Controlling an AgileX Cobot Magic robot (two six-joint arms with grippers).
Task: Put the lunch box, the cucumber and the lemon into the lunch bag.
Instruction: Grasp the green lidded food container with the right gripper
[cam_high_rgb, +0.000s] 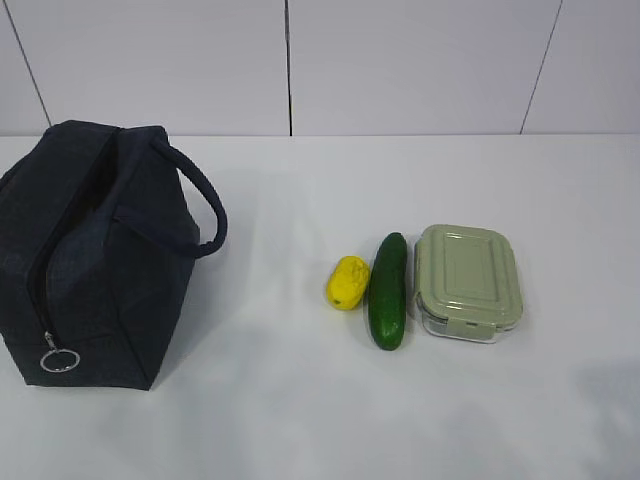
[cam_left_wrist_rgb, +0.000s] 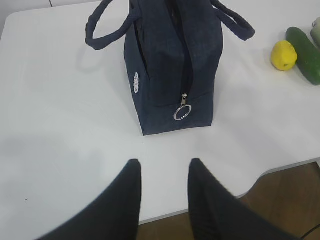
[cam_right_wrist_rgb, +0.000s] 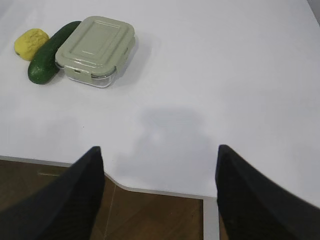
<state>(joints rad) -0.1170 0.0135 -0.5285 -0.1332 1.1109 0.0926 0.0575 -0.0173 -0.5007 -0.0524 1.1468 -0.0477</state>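
The dark navy lunch bag (cam_high_rgb: 90, 250) (cam_left_wrist_rgb: 172, 65) stands at the left of the white table, its top zipper open, with the silver ring pull (cam_high_rgb: 58, 360) (cam_left_wrist_rgb: 183, 113) hanging at the near end. The yellow lemon (cam_high_rgb: 347, 282) (cam_left_wrist_rgb: 283, 54) (cam_right_wrist_rgb: 31, 42), the dark green cucumber (cam_high_rgb: 389, 290) (cam_left_wrist_rgb: 305, 47) (cam_right_wrist_rgb: 50, 52) and the lunch box (cam_high_rgb: 468, 280) (cam_right_wrist_rgb: 96, 49) with its sage-green lid lie side by side at centre right. My left gripper (cam_left_wrist_rgb: 164, 162) hangs open near the table's front edge, short of the bag. My right gripper (cam_right_wrist_rgb: 159, 149) is wide open above the front edge, well short of the lunch box. Neither holds anything.
The table's front edge (cam_right_wrist_rgb: 160, 192) runs just under both grippers, with brown floor (cam_right_wrist_rgb: 150, 220) below. A notch cuts into the edge (cam_left_wrist_rgb: 260, 177). A white panelled wall (cam_high_rgb: 400, 60) stands behind the table. Neither arm shows in the exterior view.
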